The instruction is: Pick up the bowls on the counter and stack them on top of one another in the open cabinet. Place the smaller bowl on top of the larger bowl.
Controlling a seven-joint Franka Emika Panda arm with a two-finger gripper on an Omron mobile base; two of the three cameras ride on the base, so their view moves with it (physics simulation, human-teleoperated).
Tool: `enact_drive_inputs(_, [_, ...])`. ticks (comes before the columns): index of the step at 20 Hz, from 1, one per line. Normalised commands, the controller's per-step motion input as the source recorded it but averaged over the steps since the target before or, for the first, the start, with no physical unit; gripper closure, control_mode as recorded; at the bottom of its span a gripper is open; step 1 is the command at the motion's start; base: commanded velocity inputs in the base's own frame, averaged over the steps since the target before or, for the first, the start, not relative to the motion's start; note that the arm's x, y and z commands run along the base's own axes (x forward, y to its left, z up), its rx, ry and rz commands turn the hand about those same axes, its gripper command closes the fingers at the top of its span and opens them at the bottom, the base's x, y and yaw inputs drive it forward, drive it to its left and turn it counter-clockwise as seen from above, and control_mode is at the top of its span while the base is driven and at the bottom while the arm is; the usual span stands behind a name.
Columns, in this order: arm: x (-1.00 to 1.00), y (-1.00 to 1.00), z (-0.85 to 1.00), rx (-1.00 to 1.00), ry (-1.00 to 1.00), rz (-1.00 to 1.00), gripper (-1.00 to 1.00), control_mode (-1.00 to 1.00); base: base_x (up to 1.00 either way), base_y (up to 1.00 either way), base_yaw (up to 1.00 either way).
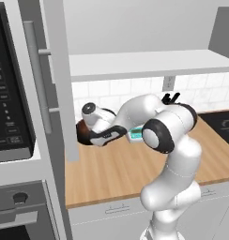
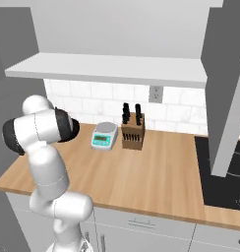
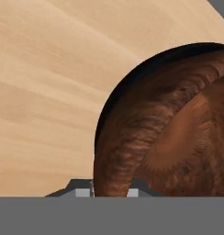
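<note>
**Inspector:** Your arm is reaching low and to its left across the counter (image 1: 116,164), and the gripper (image 1: 86,136) is sitting at the reddish-brown bowl (image 1: 81,132), close against the grey cabinet door (image 1: 60,79) with its long bar handle (image 1: 37,75).

**Operator:** Are the fingers closed on it?

**Inspector:** In the hand view the two fingertips (image 3: 84,193) are showing at the bottom, one on either side of the reddish-brown bowl's (image 3: 169,133) wall, so they are straddling the rim. Whether they are pressing on it or standing slightly apart, you cannot tell from these pictures.

**Operator:** Where is the bowl resting?

**Inspector:** It is sitting on the butcher-block counter (image 3: 49,82), at the left end near the door; a black bowl surface is running along its outer edge.

**Operator:** And the cabinet?

**Inspector:** The open cabinet's pale shelf floor (image 1: 149,63) is running above the tiled backsplash, well above the bowl. From the right base view you are seeing the kitchen scale (image 2: 104,135) standing just beside the knife block (image 2: 132,129) at the back of the counter, with the cooktop (image 2: 223,172) off to the right. The microwave (image 1: 11,93) is standing left of the door.
</note>
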Motion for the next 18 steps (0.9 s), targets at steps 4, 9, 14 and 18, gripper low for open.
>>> enact_drive_inputs(4, [0.55,0.29,-0.07,0.0,0.0,0.0,1.0,-1.0,0.0,0.0,0.0])
enact_drive_inputs(9, [0.49,0.27,-0.06,-0.01,0.0,0.0,1.0,-1.0,0.0,0.0,0.0])
enact_drive_inputs(14, [0.28,0.05,-0.37,-0.16,0.03,0.0,1.0,-1.0,0.0,0.0,0.0])
enact_drive_inputs(18, [0.08,0.0,-0.24,-0.12,0.0,0.0,-1.0,-1.0,0.0,0.0,0.0])
